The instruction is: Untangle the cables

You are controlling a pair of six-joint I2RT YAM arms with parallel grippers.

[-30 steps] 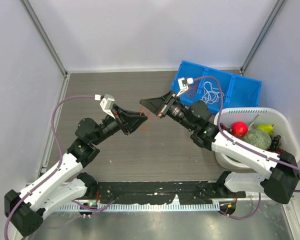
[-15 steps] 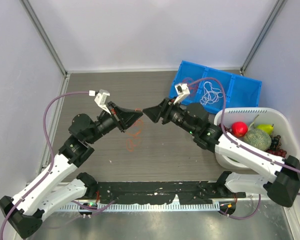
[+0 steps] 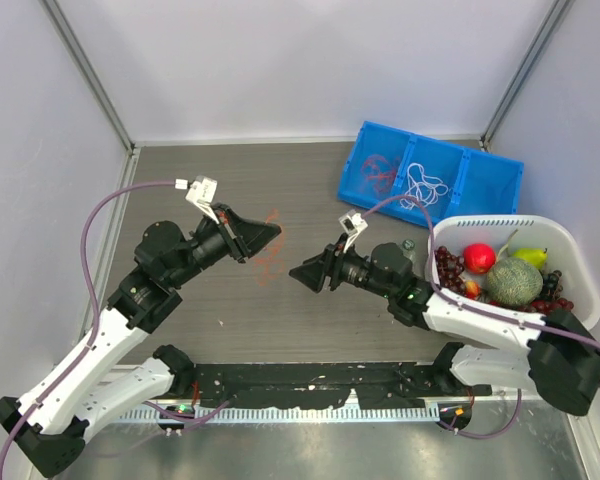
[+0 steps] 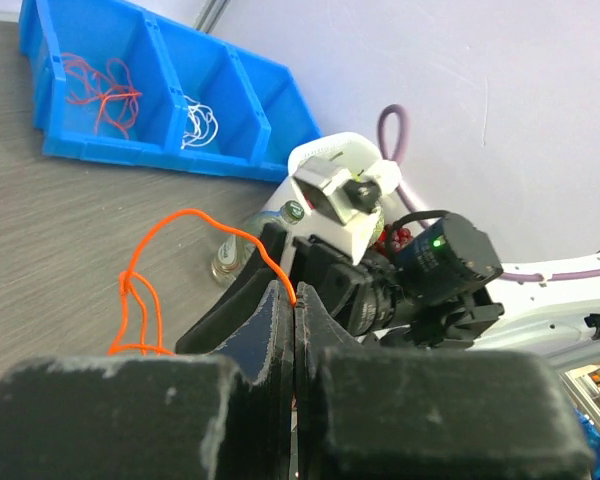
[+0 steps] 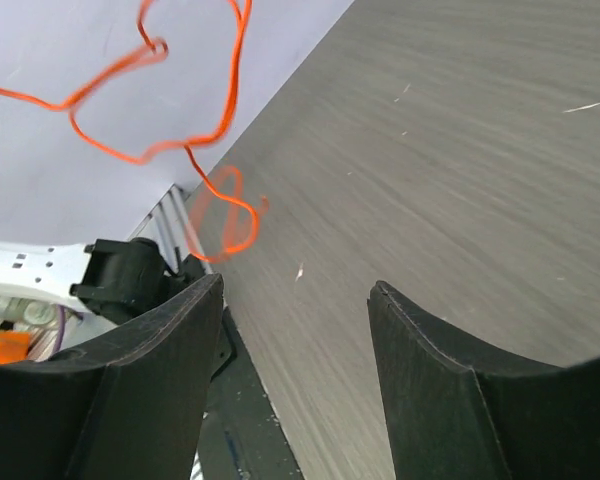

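Left wrist: left gripper (image 4: 295, 300) pinches one red-orange cable (image 4: 185, 213), loops apparently hanging free; right gripper (image 5: 295, 290) spread, empty, just right of it.

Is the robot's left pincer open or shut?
Shut. In its wrist view the left pincer's two fingers press together, with the red-orange cable pinched between their tips and looping out.

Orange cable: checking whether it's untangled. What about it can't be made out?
Top external: orange cable too thin and faint to trace knots.
Left wrist: lower loops hidden behind the shut left gripper.
Right wrist: lower loop blurred; strand cut off by top and left edges.
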